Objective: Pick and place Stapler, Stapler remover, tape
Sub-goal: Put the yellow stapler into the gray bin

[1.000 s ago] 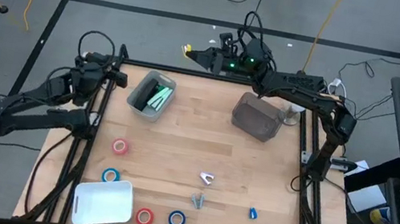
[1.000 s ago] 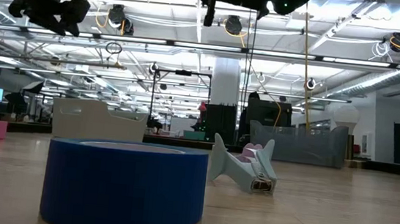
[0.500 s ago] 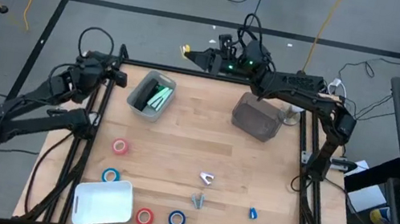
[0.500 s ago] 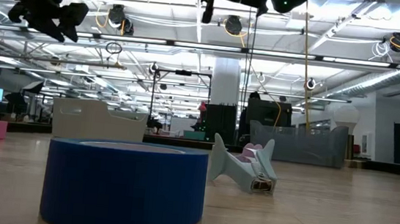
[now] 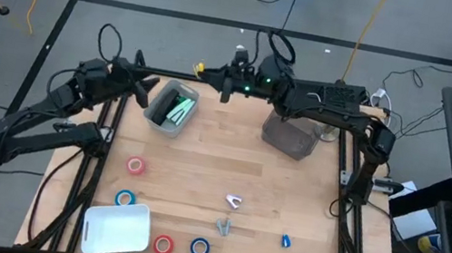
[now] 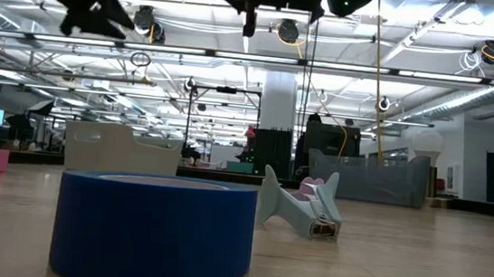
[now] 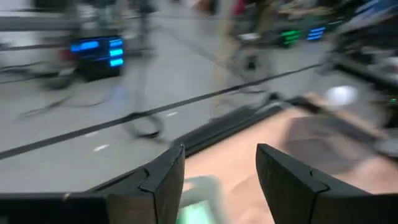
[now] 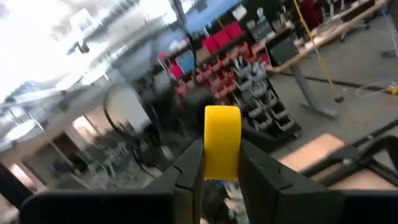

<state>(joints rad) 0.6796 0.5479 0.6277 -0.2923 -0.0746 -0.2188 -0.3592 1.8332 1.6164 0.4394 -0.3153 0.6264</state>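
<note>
Currently, three containers sit on the worktop (image 5: pixel 271 189). A clear bin (image 5: pixel 170 108) near the far left holds green items. A dark translucent bin (image 5: pixel 290 135) stands at far centre-right; its contents cannot be told. A white tray (image 5: pixel 115 228) rests at the near left edge. Tape rolls lie outside all containers: pink (image 5: pixel 136 165), blue (image 5: pixel 125 198), red (image 5: pixel 163 245), blue (image 5: pixel 200 248). Right claw (image 5: pixel 203 69), raised beside the clear bin, grips a yellow object (image 8: pixel 222 142). Left claw (image 5: pixel 148 86) hovers beside that bin, jaws parted, empty.
</note>
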